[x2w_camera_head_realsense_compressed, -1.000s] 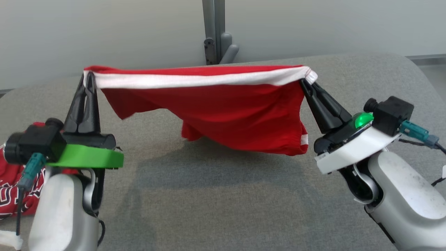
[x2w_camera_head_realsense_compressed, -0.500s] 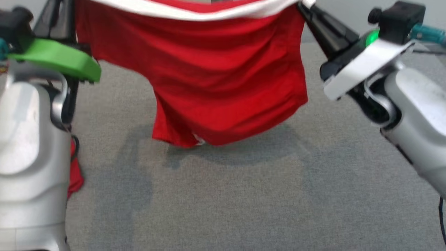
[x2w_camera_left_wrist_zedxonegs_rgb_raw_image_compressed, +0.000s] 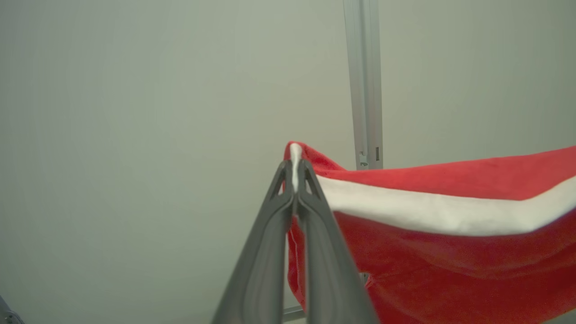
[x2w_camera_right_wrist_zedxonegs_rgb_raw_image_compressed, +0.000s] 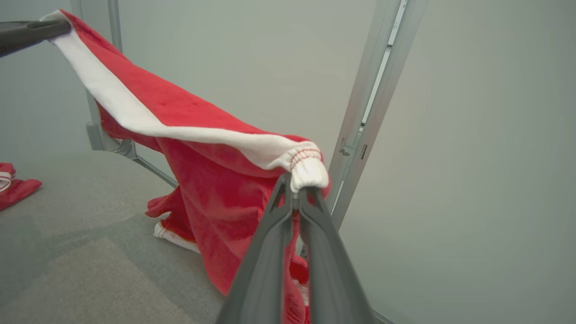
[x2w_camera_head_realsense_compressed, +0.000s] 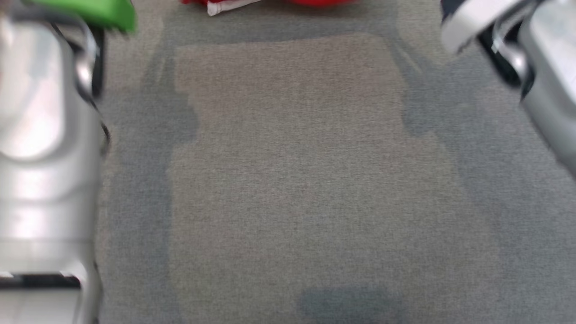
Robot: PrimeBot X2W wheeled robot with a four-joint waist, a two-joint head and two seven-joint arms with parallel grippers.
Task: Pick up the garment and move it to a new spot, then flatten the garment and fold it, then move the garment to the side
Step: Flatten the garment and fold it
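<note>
Your view has dropped to the table (x2w_camera_head_realsense_compressed: 288,180). The garment (x2w_camera_right_wrist_zedxonegs_rgb_raw_image_compressed: 216,198) now hangs by its white side stripe, left fingers (x2w_camera_left_wrist_zedxonegs_rgb_raw_image_compressed: 270,252) and right fingers (x2w_camera_right_wrist_zedxonegs_rgb_raw_image_compressed: 265,261) pinching either end, ready for laying flat.

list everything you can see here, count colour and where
garment: 1, red with white band, hanging stretched between both pincers
second garment: 1, red and white, on the table, far left of the right wrist view
table: 1, grey fabric, below the garment
posts: 2, grey metal, behind the garment
wall: 1, pale grey, background
left pincer: 1, dark, shut on one band corner
right pincer: 1, dark, shut on the other band corner
forearms: 2, pale silver, left and right edges of the head view
</note>
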